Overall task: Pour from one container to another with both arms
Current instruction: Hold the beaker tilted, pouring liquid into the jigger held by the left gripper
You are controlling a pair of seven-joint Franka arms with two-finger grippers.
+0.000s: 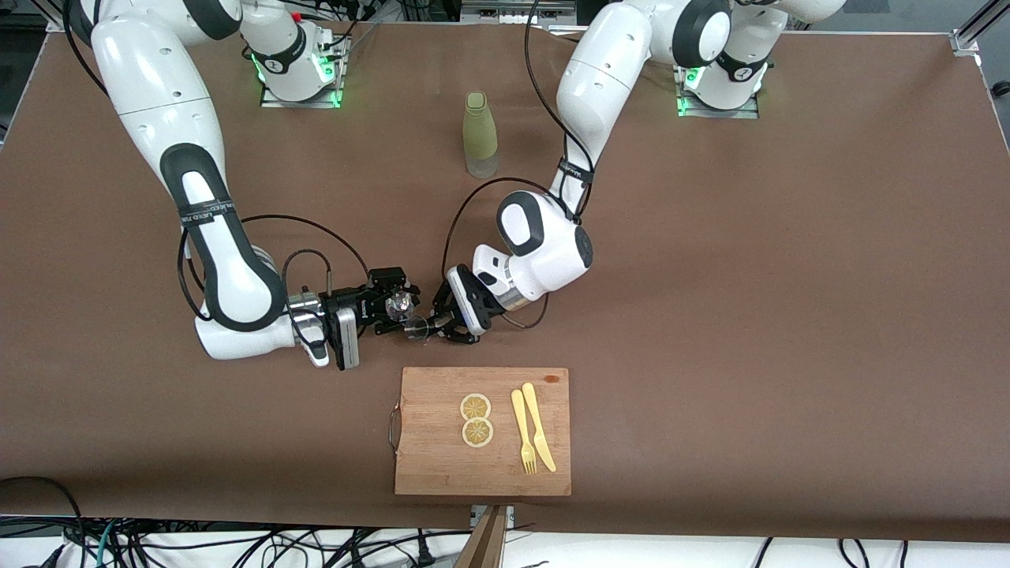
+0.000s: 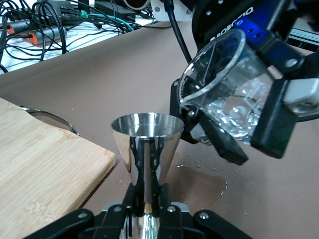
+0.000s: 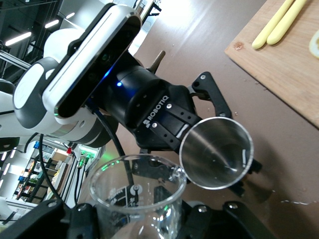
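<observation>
Beaker [image 2: 227, 94] tilted over jigger [image 2: 146, 149]

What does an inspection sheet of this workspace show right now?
Surface: brown table mat, wet puddle under the pour.
Job's things: clear glass beaker tilted over steel conical measuring cup.
Clutter: wooden cutting board with two lemon slices, yellow plastic fork and knife; green bottle.
Grippers: left gripper shut on measuring cup; right gripper shut on beaker.
Cables: black cables along the table's edge.
Surroundings: lab shelving and ceiling lights.
</observation>
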